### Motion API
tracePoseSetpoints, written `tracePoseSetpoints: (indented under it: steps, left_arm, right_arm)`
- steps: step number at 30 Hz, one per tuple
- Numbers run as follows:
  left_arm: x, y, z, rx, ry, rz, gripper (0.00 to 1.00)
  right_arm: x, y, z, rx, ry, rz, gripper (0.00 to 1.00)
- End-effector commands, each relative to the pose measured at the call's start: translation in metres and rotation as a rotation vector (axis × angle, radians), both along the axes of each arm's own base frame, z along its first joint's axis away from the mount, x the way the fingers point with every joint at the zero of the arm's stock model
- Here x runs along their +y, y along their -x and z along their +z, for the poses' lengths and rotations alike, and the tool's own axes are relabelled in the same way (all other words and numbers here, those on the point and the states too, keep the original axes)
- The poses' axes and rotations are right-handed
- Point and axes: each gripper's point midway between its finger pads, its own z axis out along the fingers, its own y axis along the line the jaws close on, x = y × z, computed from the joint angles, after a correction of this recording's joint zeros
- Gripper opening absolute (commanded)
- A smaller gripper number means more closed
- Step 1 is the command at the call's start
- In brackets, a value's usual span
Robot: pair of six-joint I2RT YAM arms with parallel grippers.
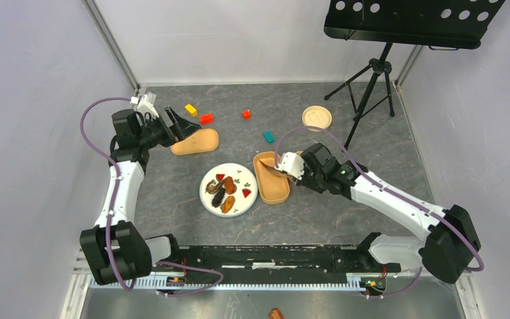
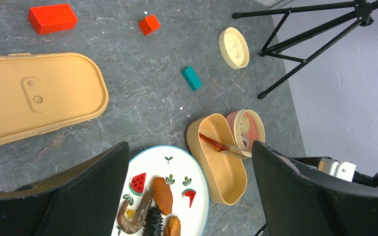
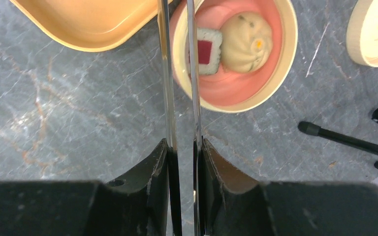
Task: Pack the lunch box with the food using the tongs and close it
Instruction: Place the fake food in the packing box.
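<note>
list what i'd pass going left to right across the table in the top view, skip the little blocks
oblong lid → plate → lunch box → round lid → black tripod

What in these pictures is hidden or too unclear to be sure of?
- Right wrist view: the tongs run off the top edge; their tips and whatever they pinch are cut off.
- Top view: the right arm covers the round pink bowl.
- Left wrist view: the left jaws and bottom edge hide part of the plate.
- Left wrist view: the reddish piece in the lunch box is too small to name.
</note>
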Motion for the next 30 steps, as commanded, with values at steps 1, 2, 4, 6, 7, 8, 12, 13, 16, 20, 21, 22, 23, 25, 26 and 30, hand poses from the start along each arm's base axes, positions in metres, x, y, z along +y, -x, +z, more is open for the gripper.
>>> tracePoseSetpoints:
  steps: [1, 2, 4, 6, 7, 8, 12, 13, 16, 20, 21, 22, 23, 25, 26, 30]
  left_arm:
    - [-0.001, -0.002, 0.017, -0.069, -0.018, -0.012, 0.99]
    - [-0.001, -0.002, 0.018, -0.072, -0.016, -0.011, 0.99]
    - [-0.001, -0.002, 0.019, -0.076, -0.019, -0.007, 0.99]
    - [0.000, -0.003, 0.018, -0.074, -0.022, -0.005, 0.99]
    - [0.000, -0.002, 0.018, -0.074, -0.023, -0.007, 0.99]
    - [0.000, -0.002, 0.017, -0.072, -0.023, -0.007, 0.99]
    - [0.000, -0.002, 0.015, -0.069, -0.024, -0.003, 0.99]
    - [0.000, -0.002, 0.014, -0.066, -0.024, -0.001, 0.99]
    - [0.001, -0.002, 0.013, -0.065, -0.025, -0.001, 0.99]
    - [0.000, -0.003, 0.014, -0.063, -0.022, -0.003, 0.99]
    - [0.000, -0.003, 0.014, -0.062, -0.020, -0.003, 0.99]
    - [0.000, -0.003, 0.014, -0.060, -0.019, -0.006, 0.99]
    - [0.000, -0.003, 0.014, -0.060, -0.017, -0.007, 0.99]
    - [0.000, -0.004, 0.016, -0.065, -0.019, -0.009, 0.99]
    - [0.000, -0.004, 0.015, -0.066, -0.020, -0.009, 0.99]
    - [0.000, -0.004, 0.015, -0.066, -0.022, -0.013, 0.99]
  right_arm:
    - [0.017, -0.036, 0.016, -0.142, -0.049, -0.010, 0.00]
    - [0.019, -0.039, 0.016, -0.151, -0.050, -0.005, 0.00]
    - [0.024, -0.042, 0.015, -0.142, -0.049, 0.009, 0.00]
    - [0.030, -0.044, 0.016, -0.132, -0.058, 0.021, 0.00]
    - [0.033, -0.044, 0.016, -0.123, -0.067, 0.030, 0.00]
    - [0.035, -0.043, 0.016, -0.114, -0.069, 0.037, 0.00]
    - [0.047, -0.034, 0.012, -0.034, -0.095, 0.088, 0.02]
    - [0.051, -0.031, 0.011, -0.014, -0.106, 0.100, 0.04]
    - [0.059, -0.027, 0.014, 0.018, -0.137, 0.124, 0.17]
    - [0.062, -0.026, 0.019, 0.026, -0.144, 0.136, 0.29]
    - [0.062, -0.027, 0.019, 0.026, -0.138, 0.135, 0.30]
    - [0.061, -0.027, 0.020, 0.028, -0.135, 0.133, 0.32]
    - [0.060, -0.027, 0.020, 0.028, -0.130, 0.131, 0.34]
    - [0.058, -0.028, 0.022, 0.031, -0.124, 0.127, 0.42]
    - [0.057, -0.028, 0.023, 0.032, -0.122, 0.128, 0.45]
    - [0.053, -0.028, 0.030, 0.028, -0.122, 0.135, 0.47]
